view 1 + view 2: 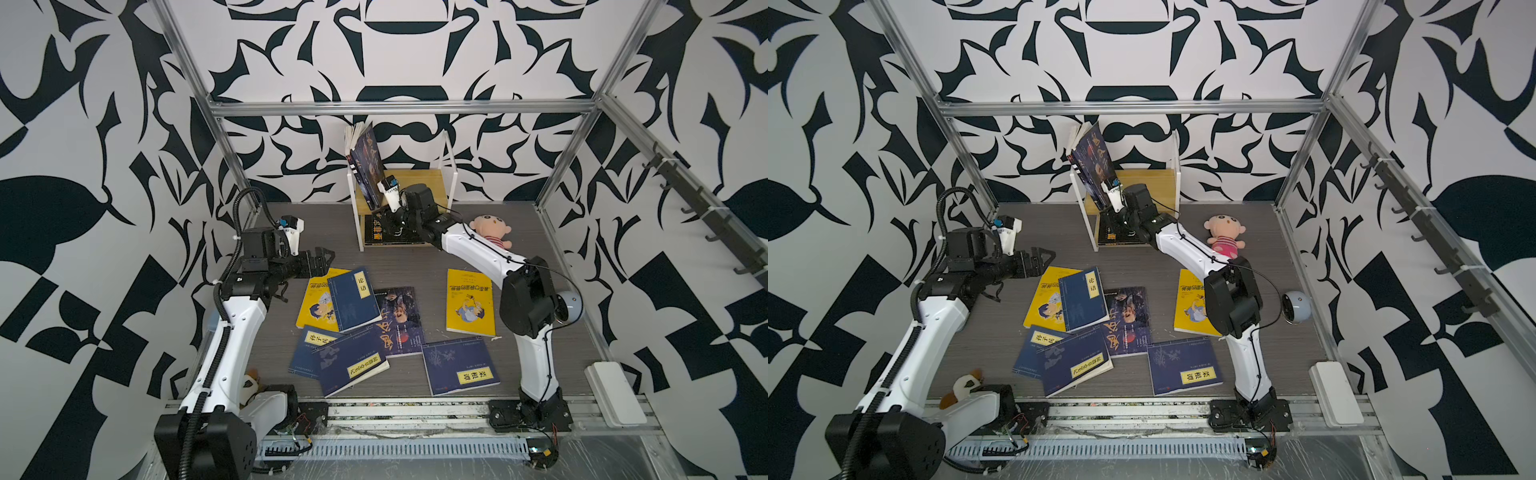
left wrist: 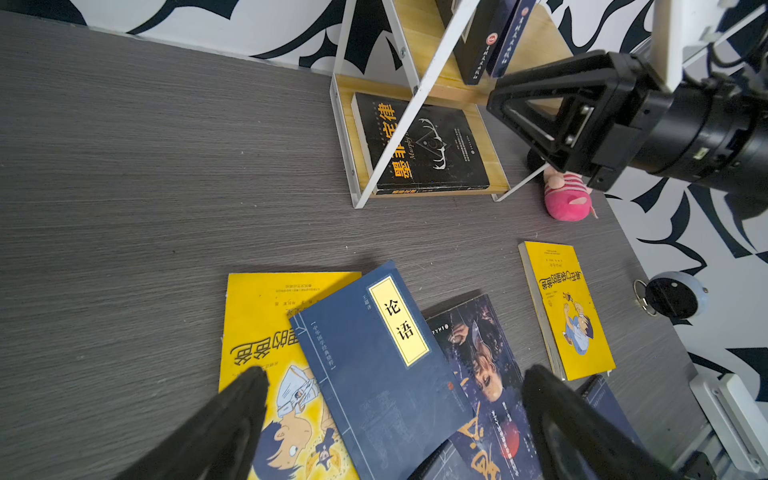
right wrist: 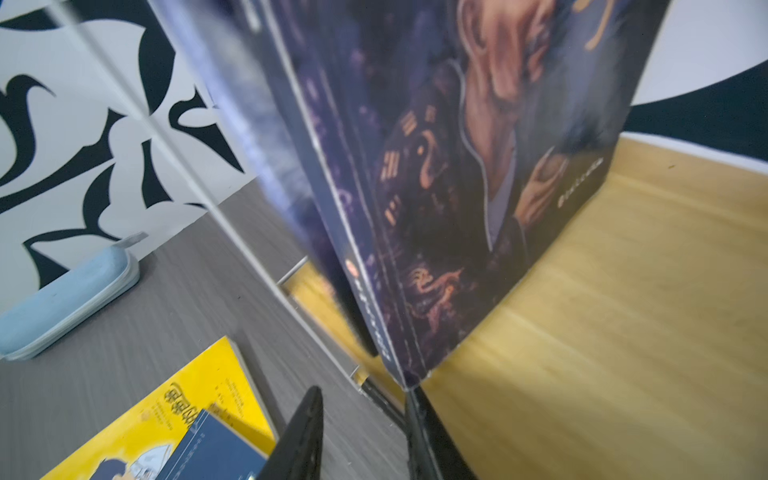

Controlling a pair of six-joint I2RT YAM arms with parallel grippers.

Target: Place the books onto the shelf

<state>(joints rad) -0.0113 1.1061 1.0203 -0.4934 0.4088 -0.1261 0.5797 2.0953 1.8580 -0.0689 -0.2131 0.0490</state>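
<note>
The shelf [image 1: 419,176] stands at the back of the table. Dark books [image 1: 365,166] lean on its upper board, and a black book [image 2: 419,145] lies flat on the lower board. My right gripper [image 3: 365,392] is at the upper board's front edge, partly closed. The lower corner of the leaning dark book [image 3: 457,208] touches one fingertip, and nothing sits between the jaws. My left gripper [image 2: 390,378] hovers open above a yellow book [image 1: 313,303] and a navy book [image 1: 353,297]. Several more books lie flat on the table, among them a dark one with gold calligraphy [image 1: 399,322].
A pink plush doll [image 1: 490,230] lies right of the shelf, under the right arm. A round blue-white object [image 1: 571,307] and a white box [image 1: 615,392] sit along the right edge. A light blue case [image 3: 66,299] lies left of the shelf. Aluminium posts frame the table.
</note>
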